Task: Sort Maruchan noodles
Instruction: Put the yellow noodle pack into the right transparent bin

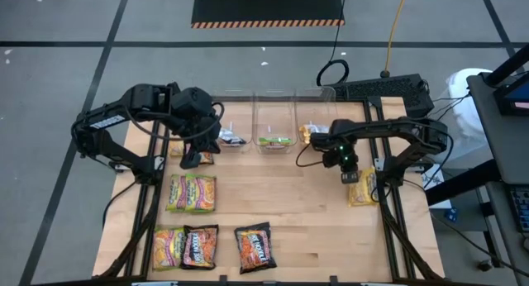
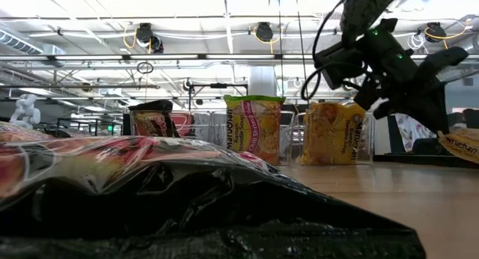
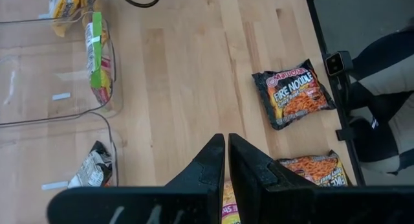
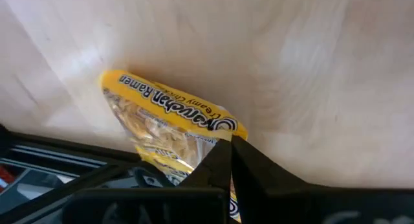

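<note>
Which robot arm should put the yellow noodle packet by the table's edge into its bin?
Probably the right. The right gripper is shut on the yellow packet beside it, while the left gripper is over on the far side, by the black-packet bin.

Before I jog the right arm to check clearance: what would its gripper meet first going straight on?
Probably the yellow ramen packet: the shut right gripper already pinches its edge, with the table behind.
</note>
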You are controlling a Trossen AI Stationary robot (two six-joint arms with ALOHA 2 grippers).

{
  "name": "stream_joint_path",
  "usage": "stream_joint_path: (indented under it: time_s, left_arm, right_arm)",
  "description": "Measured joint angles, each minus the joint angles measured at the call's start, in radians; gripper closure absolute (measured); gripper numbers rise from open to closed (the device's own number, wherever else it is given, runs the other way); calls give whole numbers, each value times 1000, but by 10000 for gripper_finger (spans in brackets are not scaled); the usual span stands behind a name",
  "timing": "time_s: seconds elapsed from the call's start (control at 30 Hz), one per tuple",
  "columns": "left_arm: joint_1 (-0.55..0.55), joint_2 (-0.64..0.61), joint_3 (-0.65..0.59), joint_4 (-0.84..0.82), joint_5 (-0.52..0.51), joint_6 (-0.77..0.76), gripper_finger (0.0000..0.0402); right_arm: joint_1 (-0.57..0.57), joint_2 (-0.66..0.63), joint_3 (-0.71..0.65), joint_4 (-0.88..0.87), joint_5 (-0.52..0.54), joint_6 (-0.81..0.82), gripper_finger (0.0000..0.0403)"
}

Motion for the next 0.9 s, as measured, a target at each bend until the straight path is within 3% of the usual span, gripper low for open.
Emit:
stream_joint_path:
  time_s: [0.6, 0.9]
  left_arm:
    - [-19, 0, 0, 0, -1, 28, 376]
    - [-19, 0, 0, 0, -1, 29, 376]
  right_arm:
    - [60, 0, 263, -198, 164, 127, 403]
    - [112, -35, 296, -217, 250, 197, 403]
